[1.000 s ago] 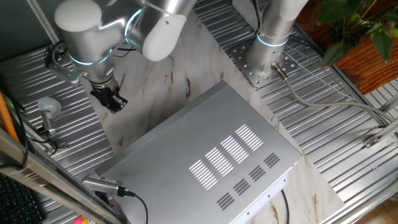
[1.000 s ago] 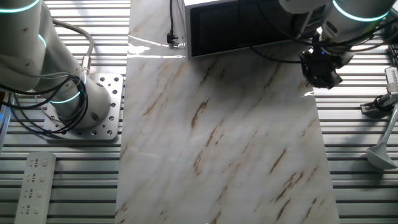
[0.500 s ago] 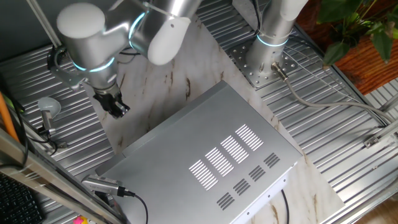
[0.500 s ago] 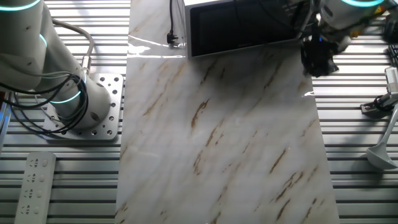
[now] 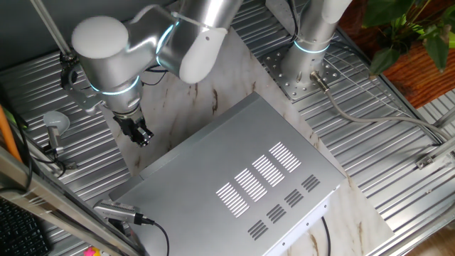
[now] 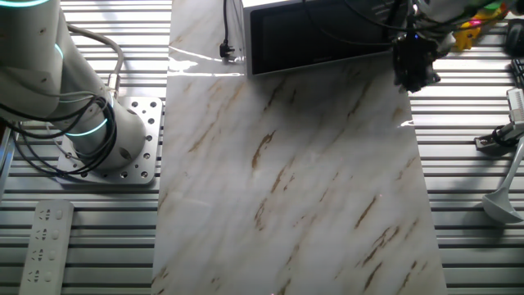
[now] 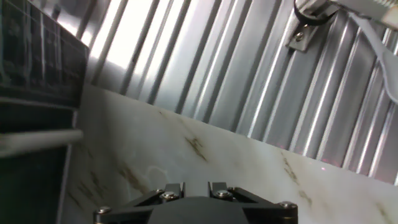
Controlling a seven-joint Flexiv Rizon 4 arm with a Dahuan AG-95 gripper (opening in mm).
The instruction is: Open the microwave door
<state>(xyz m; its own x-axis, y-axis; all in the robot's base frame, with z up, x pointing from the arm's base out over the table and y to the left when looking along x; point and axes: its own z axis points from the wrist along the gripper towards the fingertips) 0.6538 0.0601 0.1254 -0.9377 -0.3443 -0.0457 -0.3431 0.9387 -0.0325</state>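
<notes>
The microwave (image 5: 242,178) is a large silver box with vent slots in its top, standing on the marble slab (image 6: 286,180). Its door (image 6: 319,37) is a flat black glassy panel and lies flush with the front; it also shows at the left of the hand view (image 7: 31,93) with a pale bar across it. My gripper (image 5: 142,135) hangs just off the door's end, near the front corner of the box. In the other fixed view my gripper (image 6: 413,72) is right of the door. In the hand view my gripper (image 7: 197,186) has its jaws close together and holds nothing.
The arm's base (image 6: 106,139) stands on a plate left of the slab. A black plug and cable (image 6: 228,49) lie beside the microwave. A ladle (image 6: 501,205) and clamp lie on the ribbed table at the right. A power strip lies at the front left.
My gripper has moved along the slab toward the microwave's front corner, closer to the door's end. The door has not moved.
</notes>
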